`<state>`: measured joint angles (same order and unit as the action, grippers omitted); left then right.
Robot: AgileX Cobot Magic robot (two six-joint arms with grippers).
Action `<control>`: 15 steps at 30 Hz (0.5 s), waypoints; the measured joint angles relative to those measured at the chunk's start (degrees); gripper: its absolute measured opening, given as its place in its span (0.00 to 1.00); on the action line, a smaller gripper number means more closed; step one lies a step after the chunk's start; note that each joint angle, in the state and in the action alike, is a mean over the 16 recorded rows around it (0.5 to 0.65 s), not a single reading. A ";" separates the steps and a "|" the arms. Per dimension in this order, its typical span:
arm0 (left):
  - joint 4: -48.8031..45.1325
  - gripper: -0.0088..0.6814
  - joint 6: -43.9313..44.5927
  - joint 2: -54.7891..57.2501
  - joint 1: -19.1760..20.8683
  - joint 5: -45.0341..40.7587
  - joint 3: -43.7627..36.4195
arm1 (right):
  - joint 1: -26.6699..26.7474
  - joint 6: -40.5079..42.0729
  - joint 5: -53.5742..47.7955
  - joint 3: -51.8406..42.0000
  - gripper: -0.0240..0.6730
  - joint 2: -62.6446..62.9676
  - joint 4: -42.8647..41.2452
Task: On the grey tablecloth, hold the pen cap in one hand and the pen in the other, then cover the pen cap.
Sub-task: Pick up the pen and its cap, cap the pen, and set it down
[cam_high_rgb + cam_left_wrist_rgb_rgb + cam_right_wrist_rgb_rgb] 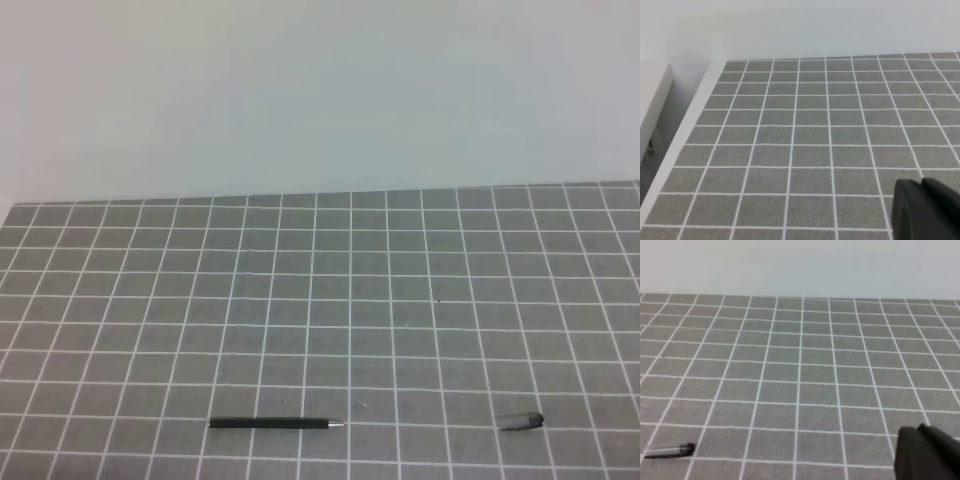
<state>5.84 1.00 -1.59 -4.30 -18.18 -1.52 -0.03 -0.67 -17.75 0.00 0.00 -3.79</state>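
Cloth (320,300): one. Grey, ruled with thin white lines into squares, lying flat over the table; its far edge runs along a pale wall. In the left wrist view the left edge of the cloth leaves a pale strip of table (687,130) bare beside it.

Pen (275,423): one. Slim, black, lying flat on the cloth near the front edge, left of the middle. Long axis runs left to right, parallel to the front edge; the small silver tip points right, toward the cap. Uncapped.

Cap (522,423): one. Short and dark, lying flat on the cloth near the front edge, toward the right, well apart from the pen and roughly in line with it. Long axis also runs about left to right. In the right wrist view the cap (670,450) lies at the lower left, its darker end to the right.

Left pincer (925,210): one. A dark body shows at the lower right corner of its own view, above bare cloth, clenched, holding nothing.

Right pincer (927,452): one. A dark body shows at the lower right corner of its own view, well apart from the cap, clenched, empty.
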 joint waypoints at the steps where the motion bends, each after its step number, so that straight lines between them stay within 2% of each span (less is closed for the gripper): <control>1: 0.00 0.01 0.00 0.00 0.00 0.00 -0.10 | 0.00 0.00 0.00 0.00 0.03 0.00 0.00; 15: 0.01 0.01 0.00 0.00 0.00 0.00 -0.46 | 0.00 0.00 0.00 0.00 0.03 0.00 0.00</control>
<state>5.84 1.00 -1.59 -4.30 -18.18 -1.98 -0.03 -0.67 -17.75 0.00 0.00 -3.79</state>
